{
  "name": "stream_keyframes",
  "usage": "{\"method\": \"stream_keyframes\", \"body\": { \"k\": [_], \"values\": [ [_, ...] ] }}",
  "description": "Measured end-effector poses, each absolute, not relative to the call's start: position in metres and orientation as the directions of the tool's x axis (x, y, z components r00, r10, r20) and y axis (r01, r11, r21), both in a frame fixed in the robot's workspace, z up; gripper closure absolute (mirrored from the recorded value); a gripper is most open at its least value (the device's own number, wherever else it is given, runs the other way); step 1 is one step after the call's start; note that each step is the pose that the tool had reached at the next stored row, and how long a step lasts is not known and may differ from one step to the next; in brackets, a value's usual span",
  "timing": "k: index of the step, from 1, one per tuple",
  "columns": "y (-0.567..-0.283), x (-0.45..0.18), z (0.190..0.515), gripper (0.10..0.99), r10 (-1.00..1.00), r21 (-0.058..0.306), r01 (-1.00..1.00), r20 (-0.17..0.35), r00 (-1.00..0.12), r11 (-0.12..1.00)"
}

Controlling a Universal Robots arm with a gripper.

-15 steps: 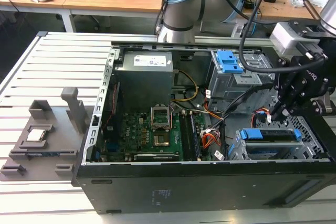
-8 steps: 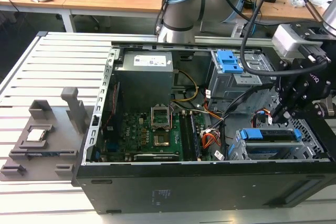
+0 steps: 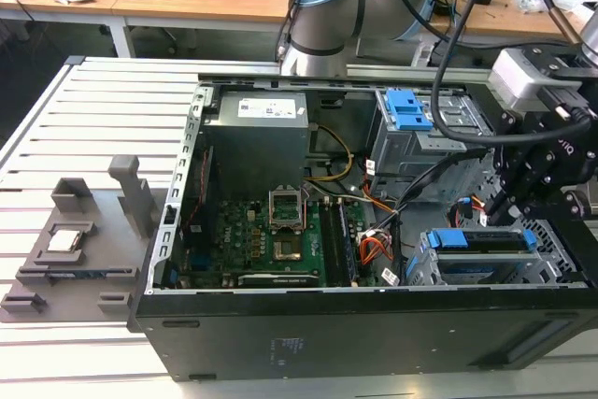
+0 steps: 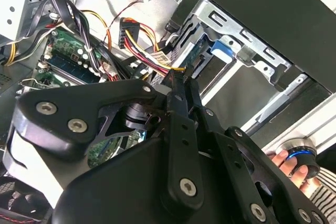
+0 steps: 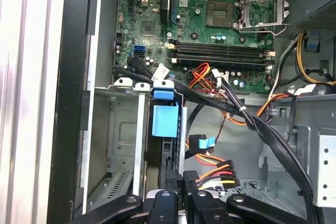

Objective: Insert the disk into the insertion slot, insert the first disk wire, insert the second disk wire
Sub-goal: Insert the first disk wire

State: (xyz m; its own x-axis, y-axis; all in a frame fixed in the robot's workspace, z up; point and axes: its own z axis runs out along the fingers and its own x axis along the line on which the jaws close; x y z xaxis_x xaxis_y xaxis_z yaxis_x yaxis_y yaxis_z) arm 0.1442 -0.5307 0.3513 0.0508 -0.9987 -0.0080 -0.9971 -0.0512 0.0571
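My one gripper [image 3: 505,205] hangs inside the open computer case [image 3: 280,343], toward the exterior view's right. Its two black fingers [image 4: 181,129] are drawn close together on a wire bundle [image 5: 212,174] of red, orange and yellow strands. In the second wrist view the strands run straight into the tips (what exactly sits between them I cannot make out). One black connector [image 5: 234,174] ends that bundle just beside the gripper.

Just past the tips lies the one disk [image 3: 481,240], seated in the one insertion slot [image 3: 422,266] at the case's near corner on the exterior view's right. In the first wrist view I see it edge-on: a thin dark slab framed by a bright blue carrier, with a blue tab on the end nearer the motherboard [image 3: 271,240]. Its long axis runs along the case's near wall, left to right in the exterior view. The slot is a low silver cage with perforated walls, hugging the disk.

One loose blue plug [image 5: 202,142] hangs near the disk. Farther off stands one taller cage [image 3: 411,109] with blue latches; the motherboard and one power supply [image 3: 257,133] lie toward the exterior view's left. Outside the case, one grey fixture [image 3: 75,249] rests on the slatted table [image 3: 112,119]. A person's hand [image 4: 287,163] holds a round knob [image 4: 303,157].
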Motion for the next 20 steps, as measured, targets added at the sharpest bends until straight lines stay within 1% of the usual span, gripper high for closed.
{"method": "stream_keyframes", "body": {
  "k": [20],
  "values": [
    [-0.5371, 0.1455, 0.3487, 0.918, -0.999, 0.057, -0.997, -0.008, 0.051, -0.051]
  ]
}}
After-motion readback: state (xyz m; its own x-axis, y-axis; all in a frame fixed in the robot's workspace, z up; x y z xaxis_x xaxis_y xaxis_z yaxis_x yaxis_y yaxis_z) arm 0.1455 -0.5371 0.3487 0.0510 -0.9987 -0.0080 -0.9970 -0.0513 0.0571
